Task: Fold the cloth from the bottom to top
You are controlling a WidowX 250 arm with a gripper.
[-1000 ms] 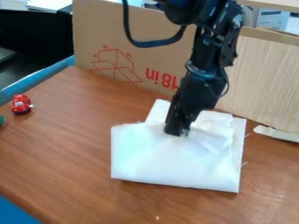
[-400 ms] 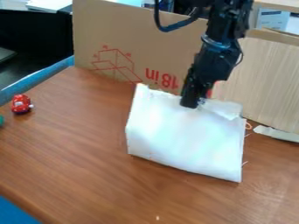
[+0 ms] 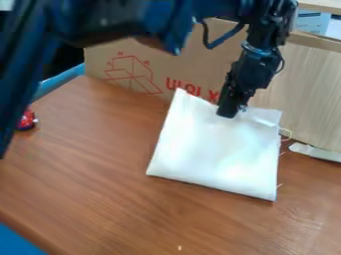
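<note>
White folded cloth (image 3: 220, 149), smooth, four-sided, on wood-grain table (image 3: 86, 174)

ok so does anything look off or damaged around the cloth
Two small things: stray threads stick out past the right edge of the cloth, as if it were fraying, and a pale strip with an uneven edge lies by the wood-grain board, perhaps a torn scrap.

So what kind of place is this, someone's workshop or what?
Possibly a makeshift robot test bench in a lab or office: a black robot arm's gripper is at a white cloth on a brown wooden table, with a cardboard sheet standing along the back.
</note>
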